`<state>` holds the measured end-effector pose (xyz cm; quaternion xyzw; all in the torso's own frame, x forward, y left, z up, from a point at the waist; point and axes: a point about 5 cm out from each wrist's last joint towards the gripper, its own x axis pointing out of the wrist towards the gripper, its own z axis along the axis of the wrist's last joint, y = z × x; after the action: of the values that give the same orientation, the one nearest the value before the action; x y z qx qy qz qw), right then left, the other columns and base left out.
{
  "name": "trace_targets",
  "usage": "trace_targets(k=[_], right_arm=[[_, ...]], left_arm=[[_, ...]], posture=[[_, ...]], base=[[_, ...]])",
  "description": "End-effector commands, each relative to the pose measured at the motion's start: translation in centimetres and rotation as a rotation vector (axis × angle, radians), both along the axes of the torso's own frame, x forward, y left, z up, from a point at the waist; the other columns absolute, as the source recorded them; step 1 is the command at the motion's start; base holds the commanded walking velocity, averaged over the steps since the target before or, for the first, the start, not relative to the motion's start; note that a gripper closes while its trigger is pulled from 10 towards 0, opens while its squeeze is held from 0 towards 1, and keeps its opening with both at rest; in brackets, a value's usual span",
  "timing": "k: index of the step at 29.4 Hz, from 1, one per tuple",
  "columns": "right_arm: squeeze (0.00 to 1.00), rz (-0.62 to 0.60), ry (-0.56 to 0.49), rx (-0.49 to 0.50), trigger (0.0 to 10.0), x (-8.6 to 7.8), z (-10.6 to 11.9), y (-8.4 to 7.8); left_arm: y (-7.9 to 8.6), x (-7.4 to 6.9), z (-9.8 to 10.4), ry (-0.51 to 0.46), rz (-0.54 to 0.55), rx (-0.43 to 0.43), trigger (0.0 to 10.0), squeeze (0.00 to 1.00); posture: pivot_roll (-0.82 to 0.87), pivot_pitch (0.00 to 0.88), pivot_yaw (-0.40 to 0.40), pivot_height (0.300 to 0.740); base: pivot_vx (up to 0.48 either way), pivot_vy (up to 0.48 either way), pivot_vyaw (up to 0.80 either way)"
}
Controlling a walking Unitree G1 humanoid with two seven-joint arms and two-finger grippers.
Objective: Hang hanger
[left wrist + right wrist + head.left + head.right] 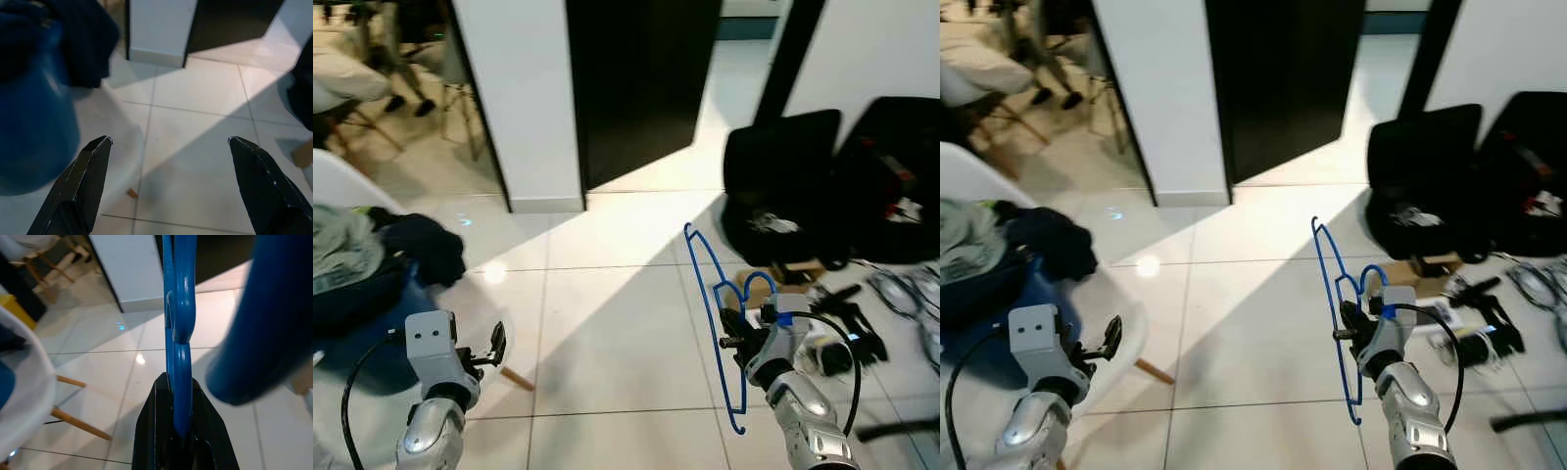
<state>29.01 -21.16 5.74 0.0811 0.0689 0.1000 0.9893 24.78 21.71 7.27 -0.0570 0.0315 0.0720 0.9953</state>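
A thin blue plastic hanger (pixel 708 311) stands on edge in the air above the tiled floor, at the lower right of the head views. My right gripper (pixel 734 338) is shut on it near its hook, and the right wrist view has the blue hanger (pixel 178 328) clamped between the black fingers (pixel 156 440). My left gripper (pixel 492 350) hovers at the lower left with its fingers (pixel 83 181) spread open and nothing between them, beside a white chair (pixel 342 181) with a tub of clothes on it.
Dark and grey clothes (pixel 406 250) lie heaped in a blue tub on the white chair at the left. Black chairs stand and loose cables and gear (pixel 862 313) lie on the floor at the right. A white wall corner (pixel 524 98) and a dark doorway (pixel 641 83) stand ahead.
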Motion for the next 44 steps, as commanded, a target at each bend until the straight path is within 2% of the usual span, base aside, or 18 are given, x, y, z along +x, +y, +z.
trace_targets(k=[1,2,6,13,26,44], right_arm=[[0.00,-0.021,-0.023,0.013,10.0,0.3,0.7,-0.5],[0.00,-0.027,-0.050,0.019,10.0,0.7,1.5,-0.6],[0.00,-0.007,-0.082,0.028,10.0,1.1,2.4,-0.2],[0.00,0.037,-0.134,0.001,10.0,1.5,3.6,0.7],[0.00,0.044,-0.155,0.006,10.0,1.8,4.2,1.3],[0.00,0.047,-0.149,0.040,10.0,1.7,4.1,1.9]], left_arm=[[0.2,0.2,0.7,-0.014,-0.008,0.036,10.0,0.00],[0.1,0.5,1.7,-0.052,-0.037,0.056,10.0,0.00],[-0.1,0.8,2.9,-0.098,-0.057,0.079,10.0,0.00],[-0.5,1.2,4.0,-0.131,-0.058,0.087,10.0,0.00],[-0.7,1.4,4.9,-0.139,-0.067,0.113,10.0,0.00],[-1.6,1.7,6.1,-0.168,-0.113,0.127,10.0,0.00]], posture=[[0.02,0.081,-0.028,0.740],[0.02,0.081,-0.028,0.740],[0.02,0.083,-0.025,0.740],[0.02,0.084,-0.025,0.740],[0.03,0.086,-0.024,0.740],[0.03,0.088,-0.023,0.740]], base=[[0.000,0.000,0.79],[0.000,0.000,0.00],[0.000,0.000,0.00],[0.000,0.000,0.11],[0.138,0.000,0.72],[0.277,0.000,0.10]])
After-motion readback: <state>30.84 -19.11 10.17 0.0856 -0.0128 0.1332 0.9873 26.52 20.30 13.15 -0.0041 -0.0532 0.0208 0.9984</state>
